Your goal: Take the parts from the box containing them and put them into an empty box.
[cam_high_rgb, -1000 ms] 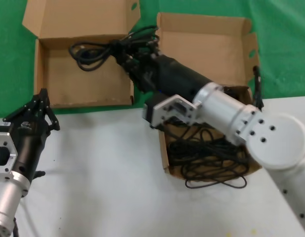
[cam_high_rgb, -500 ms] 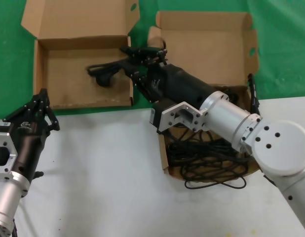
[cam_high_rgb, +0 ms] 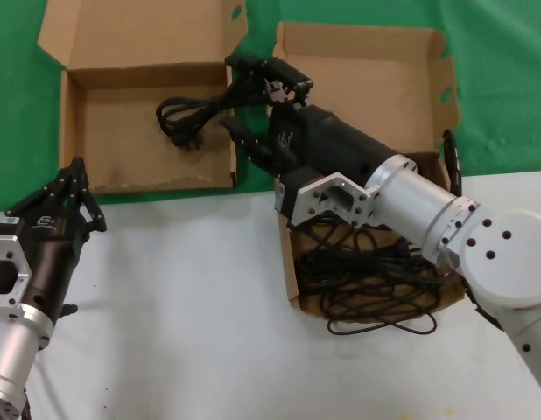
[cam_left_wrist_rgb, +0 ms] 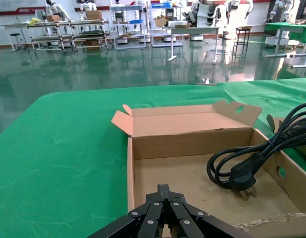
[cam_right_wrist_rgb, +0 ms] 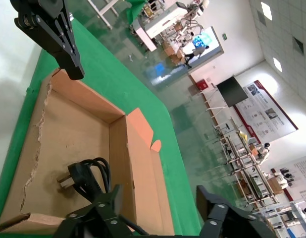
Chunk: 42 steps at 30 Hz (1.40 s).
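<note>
Released since the earlier frame, one glossy black power cord point(cam_high_rgb: 190, 114) lies in the left cardboard box point(cam_high_rgb: 78, 140); the right gripper point(cam_high_rgb: 257, 92) hovers with its fingers spread. Green cloth point(cam_high_rgb: 17, 131) meets white bench point(cam_high_rgb: 183, 297). The left gripper point(cam_high_rgb: 67, 197), fingers pinched together, idles near the left box.

Left box point(cam_high_rgb: 87, 131) floor: bare except one cord point(cam_high_rgb: 193, 114) at its right side.
Right box point(cam_high_rgb: 292, 280): crammed with cords point(cam_high_rgb: 367, 280).
Between boxes: right gripper point(cam_high_rgb: 253, 96) blocks.
Front table point(cam_high_rgb: 183, 297): open.
</note>
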{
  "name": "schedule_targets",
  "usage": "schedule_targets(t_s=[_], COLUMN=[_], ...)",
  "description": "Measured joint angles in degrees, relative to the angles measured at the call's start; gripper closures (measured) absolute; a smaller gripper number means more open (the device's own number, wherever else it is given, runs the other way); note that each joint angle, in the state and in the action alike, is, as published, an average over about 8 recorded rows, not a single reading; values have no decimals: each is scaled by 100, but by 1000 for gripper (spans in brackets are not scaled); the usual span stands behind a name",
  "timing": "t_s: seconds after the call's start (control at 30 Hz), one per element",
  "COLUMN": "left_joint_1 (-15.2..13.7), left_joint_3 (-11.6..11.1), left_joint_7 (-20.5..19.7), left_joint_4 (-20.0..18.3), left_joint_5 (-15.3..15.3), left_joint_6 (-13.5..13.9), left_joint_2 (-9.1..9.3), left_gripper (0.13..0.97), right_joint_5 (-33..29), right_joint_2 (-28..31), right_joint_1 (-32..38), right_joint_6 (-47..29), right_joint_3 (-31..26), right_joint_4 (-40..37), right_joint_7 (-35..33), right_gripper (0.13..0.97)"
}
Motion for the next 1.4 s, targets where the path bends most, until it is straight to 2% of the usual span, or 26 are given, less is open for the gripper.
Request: schedule_targets(t_s=[0.07,0.33,0.37,0.63,0.77,0.93,1.17,1.4], left_joint_1=[0,0,0,0,0,1,4,7], left_joint_3=[0,0,0,0,0,-1,-4,-8], left_joint_7=[0,0,0,0,0,1,7,14], left_joint_4=[0,0,0,0,0,1,5,10], left_joint_5=[0,0,0,0,0,-3,-13,-23], left_joint_6=[0,0,0,0,0,-3,-10,-19], left_joint_2=[0,0,0,0,0,0,-2,-3], left_gripper=[952,952,952,944,939,892,865,742], right_joint_5=[0,0,0,0,7,62,211,386], right_joint_2=[0,0,0,0,1,7,21,39], right_joint_1=[0,0,0,0,-14,-115,-390,-713], right_joint_6=[0,0,0,0,6,54,184,336], right_joint_3=[0,0,0,0,11,88,298,543], right_joint_4=[0,0,0,0,5,37,124,226], right_joint_7=[0,1,1,1,18,147,505,923], right_gripper=[642,437,437,269,230,166,152,129])
